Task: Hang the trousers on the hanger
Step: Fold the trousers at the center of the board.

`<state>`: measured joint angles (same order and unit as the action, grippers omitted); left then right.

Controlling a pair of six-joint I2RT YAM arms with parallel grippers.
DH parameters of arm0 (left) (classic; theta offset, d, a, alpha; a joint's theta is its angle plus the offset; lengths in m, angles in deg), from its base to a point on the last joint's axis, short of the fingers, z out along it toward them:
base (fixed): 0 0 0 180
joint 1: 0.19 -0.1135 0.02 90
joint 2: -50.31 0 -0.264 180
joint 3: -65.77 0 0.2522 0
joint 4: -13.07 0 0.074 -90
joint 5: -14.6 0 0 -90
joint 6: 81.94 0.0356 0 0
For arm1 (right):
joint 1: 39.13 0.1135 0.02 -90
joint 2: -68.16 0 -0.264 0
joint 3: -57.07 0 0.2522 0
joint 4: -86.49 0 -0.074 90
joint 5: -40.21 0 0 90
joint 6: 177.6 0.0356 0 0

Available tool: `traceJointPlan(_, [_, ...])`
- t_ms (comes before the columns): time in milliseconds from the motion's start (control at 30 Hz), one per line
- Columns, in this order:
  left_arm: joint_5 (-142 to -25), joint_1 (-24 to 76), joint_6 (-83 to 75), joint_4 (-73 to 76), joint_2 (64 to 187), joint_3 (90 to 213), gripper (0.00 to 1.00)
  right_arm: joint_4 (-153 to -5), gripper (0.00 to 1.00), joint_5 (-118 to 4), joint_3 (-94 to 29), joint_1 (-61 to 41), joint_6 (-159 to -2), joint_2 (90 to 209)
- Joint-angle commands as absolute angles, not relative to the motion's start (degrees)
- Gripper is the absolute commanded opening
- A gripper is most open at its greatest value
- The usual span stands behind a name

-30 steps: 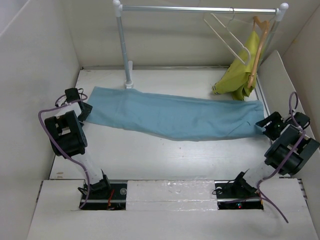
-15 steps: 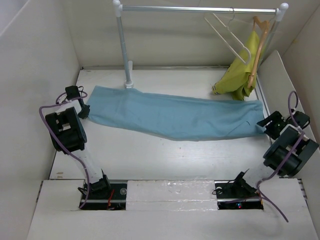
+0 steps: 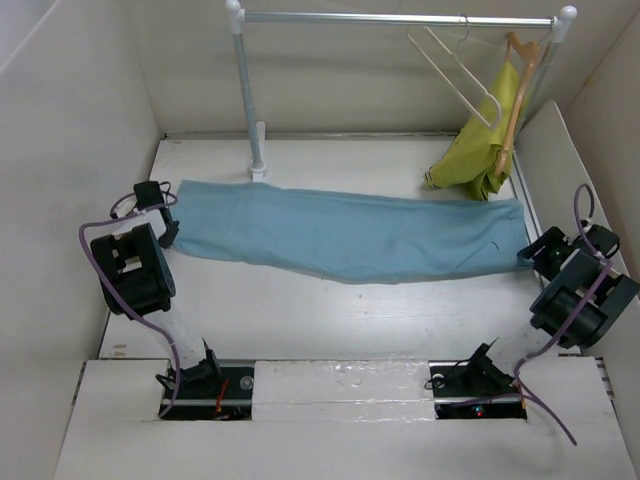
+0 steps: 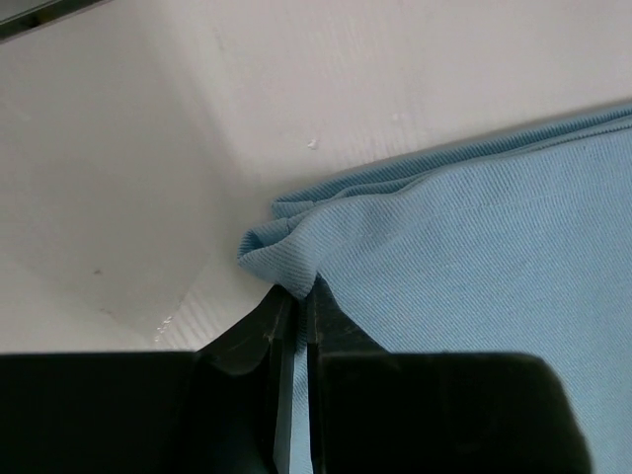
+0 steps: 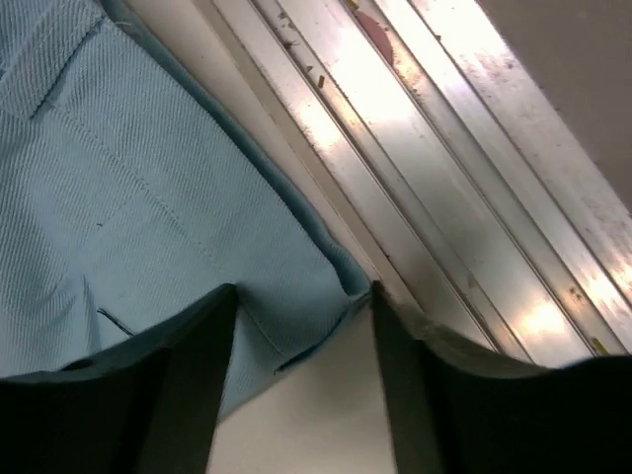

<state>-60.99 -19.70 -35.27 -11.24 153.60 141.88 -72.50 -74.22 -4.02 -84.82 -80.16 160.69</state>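
A: Trousers (image 3: 350,235) – where are they found?

B: Laid flat on the table (image 3: 300,310), stretched L to R betw. both arms.

A: Left hand?

B: The left hand (image 4: 296,296) is seen clamped on a bunched corner at the trousers' left end; cloth is pinched betw. the closed fingers.

A: Right hand?

B: The right hand (image 5: 301,296) is placed at the right end, fingers held apart, w/ the corner hem lying betw. them.

A: Hanger?

B: The hanger (image 3: 455,70) is hung by its hook on the rail (image 3: 400,17), back right, well apart from both hands. Just beside it, a yellow-green garment (image 3: 475,150) is draped on a wooden hanger (image 3: 515,90).
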Motion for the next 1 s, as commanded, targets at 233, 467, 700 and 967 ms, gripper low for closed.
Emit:
traceJointPlan(233, [-42.0,-21.5,-36.3,-28.5,150.3,138.7,0.0,-67.4,0.0,-74.8,-2.8,-83.6,-82.4,157.9])
traceJointPlan(467, [-39.2,-25.3,-35.3,-31.4,138.2,130.4,0.0,-61.3,0.0,-75.6,5.8,-88.9,-84.3,136.4])
traceJointPlan(700, [-41.7,-23.4,-36.2,-34.1,134.1,132.3,0.13,-57.9,0.65,-75.7,7.2,-90.1,-85.1,129.6])
traceJointPlan(967, [-44.1,-13.7,-40.3,-37.7,133.0,142.3,0.74,-54.5,0.76,-69.9,8.8,-90.8,-88.7,131.3])
